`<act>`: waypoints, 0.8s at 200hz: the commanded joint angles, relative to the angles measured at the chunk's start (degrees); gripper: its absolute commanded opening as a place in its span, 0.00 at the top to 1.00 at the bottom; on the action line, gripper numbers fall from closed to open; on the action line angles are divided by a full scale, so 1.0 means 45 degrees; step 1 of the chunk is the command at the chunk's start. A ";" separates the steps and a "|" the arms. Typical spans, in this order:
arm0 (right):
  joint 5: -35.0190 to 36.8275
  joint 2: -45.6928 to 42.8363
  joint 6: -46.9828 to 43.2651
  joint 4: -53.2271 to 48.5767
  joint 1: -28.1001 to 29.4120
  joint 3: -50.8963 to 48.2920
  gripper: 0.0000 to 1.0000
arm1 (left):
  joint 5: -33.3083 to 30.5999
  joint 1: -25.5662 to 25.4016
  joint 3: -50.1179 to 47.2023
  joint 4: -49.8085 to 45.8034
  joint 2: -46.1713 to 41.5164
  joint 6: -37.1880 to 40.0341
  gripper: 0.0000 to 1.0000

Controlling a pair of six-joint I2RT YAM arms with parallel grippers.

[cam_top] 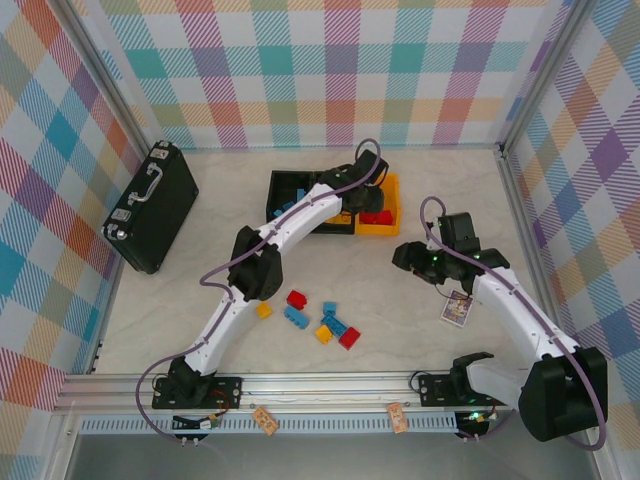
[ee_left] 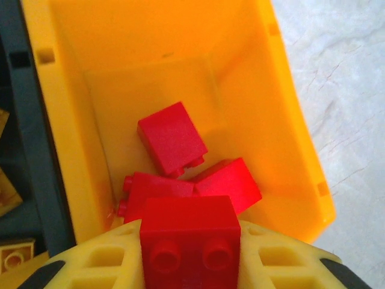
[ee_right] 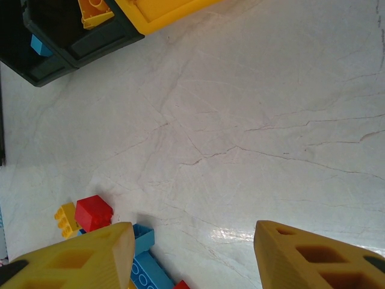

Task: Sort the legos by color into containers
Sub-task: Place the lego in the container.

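Black briefcase (cam_top: 150,205) lies far left on the marble table (cam_top: 400,320), and a printed card (cam_top: 456,308) lies beside the right arm. The left arm (cam_top: 285,235) reaches across the two black bins (cam_top: 300,195) and partly covers them. Left gripper (ee_left: 190,259) is clamped on a red brick (ee_left: 189,223), studs facing the camera, above the yellow-orange bin (ee_left: 289,120) at the right end of the row. Three red bricks (ee_left: 171,138) lie inside, jumbled and touching. Right gripper (ee_right: 192,253) has its jaws apart with nothing between, over bare table. Loose legos (cam_top: 323,320), red, blue and yellow, are clustered mid-table, well apart from the bins.
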 commanded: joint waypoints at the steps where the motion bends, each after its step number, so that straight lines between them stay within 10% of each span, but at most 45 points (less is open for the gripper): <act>1: 0.0009 -0.0175 0.0252 0.0092 -0.0108 -0.0285 0.45 | -0.0013 0.0085 0.0623 0.0417 0.0329 0.0441 0.76; 76: -0.0073 -0.0255 0.0356 0.0122 -0.0106 -0.0351 0.45 | -0.0111 0.0089 0.0648 0.0873 0.0334 0.0607 0.44; 160: -0.0247 -0.0245 -0.0151 -0.0240 -0.0112 0.0115 0.44 | 0.0569 -0.0238 -0.1686 0.0773 -0.2789 0.0482 0.45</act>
